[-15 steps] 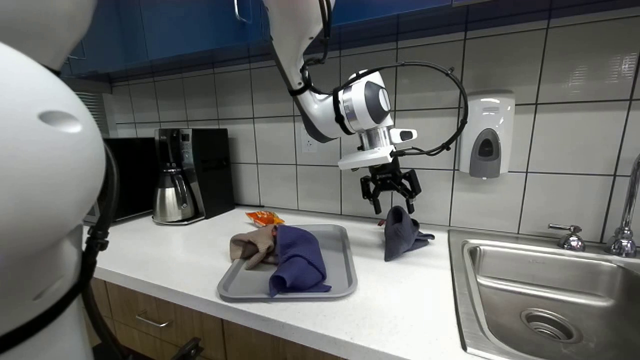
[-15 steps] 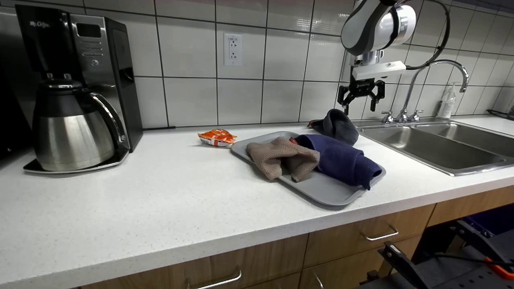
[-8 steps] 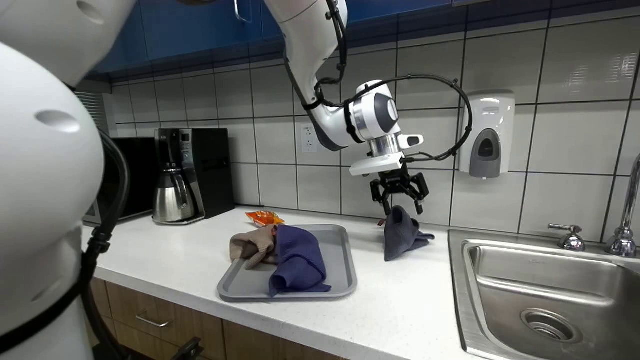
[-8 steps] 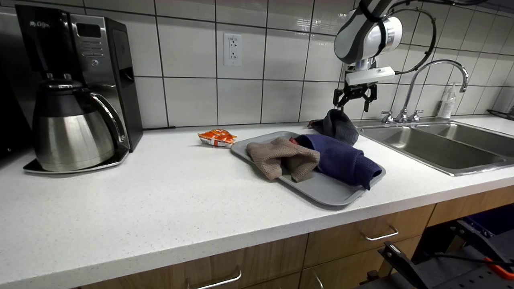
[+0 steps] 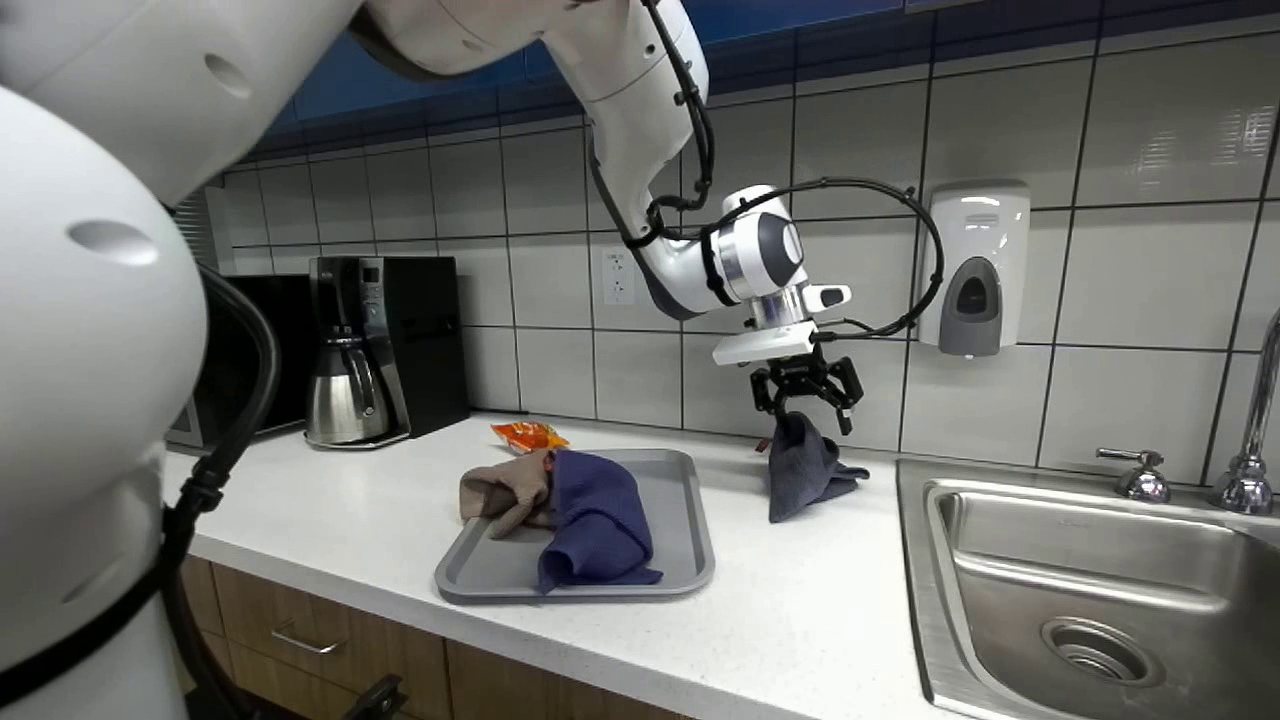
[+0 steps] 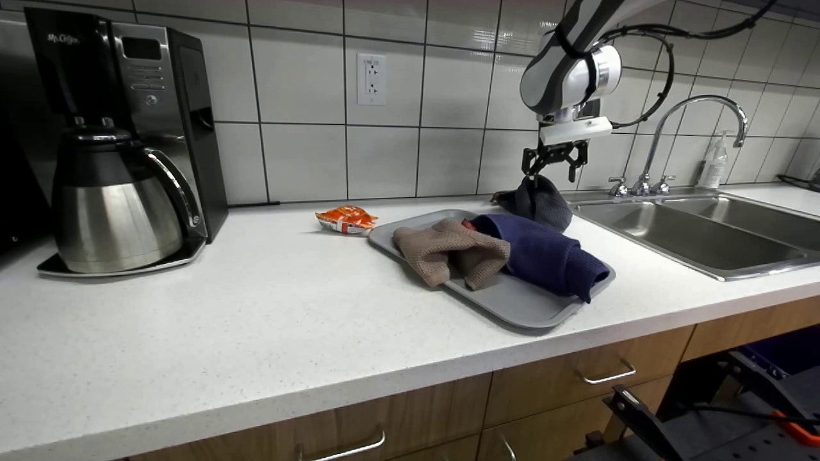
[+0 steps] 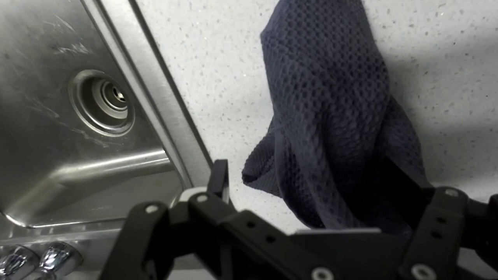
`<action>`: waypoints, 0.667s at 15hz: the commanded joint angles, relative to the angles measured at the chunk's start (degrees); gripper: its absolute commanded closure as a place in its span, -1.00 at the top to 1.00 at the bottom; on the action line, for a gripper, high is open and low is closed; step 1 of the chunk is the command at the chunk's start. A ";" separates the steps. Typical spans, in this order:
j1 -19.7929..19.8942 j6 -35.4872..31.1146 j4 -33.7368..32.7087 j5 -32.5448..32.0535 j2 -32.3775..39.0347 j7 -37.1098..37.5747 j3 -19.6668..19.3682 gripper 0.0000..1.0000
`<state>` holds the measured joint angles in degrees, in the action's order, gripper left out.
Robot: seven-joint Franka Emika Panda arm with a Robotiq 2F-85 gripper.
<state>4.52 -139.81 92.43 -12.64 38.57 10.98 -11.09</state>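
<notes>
Down and across is how my gripper [image 5: 814, 416] has moved since the earlier frame, bringing it over the dark cloth [image 5: 800, 472], which lies unchanged. On the coffee maker [image 6: 150, 112] I can read "Mr. Coffee"; print on the packet [image 6: 346, 221] and outlet [image 6: 371, 80] is too small for me. The dark cloth sits bunched on the counter [image 6: 256, 320], between the tray [image 6: 528, 310] and the sink [image 5: 927, 560]. Its peak points up at my gripper, and one corner pokes toward the sink. In my wrist view its long axis runs from the top edge down to the gripper, slightly slanted. My jaws are spread wide, gripping nothing; one overlaps the fabric, though I can't tell whether they touch. A narrow strip of counter separates cloth from sink rim, another separates it from the tray, and the tiled wall [image 5: 640, 380] stands close behind. Brown cloth [image 6: 451, 250] and blue cloth [image 6: 544, 256] lie on the tray.
</notes>
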 commanded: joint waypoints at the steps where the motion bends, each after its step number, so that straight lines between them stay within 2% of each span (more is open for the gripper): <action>1: 1.03 2.15 -6.58 1.56 4.28 -2.66 0.59 1.00; 10: 1.19 4.88 -13.79 2.92 10.30 -4.17 1.03 1.00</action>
<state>4.69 -138.11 83.29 -11.03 46.45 9.31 -11.00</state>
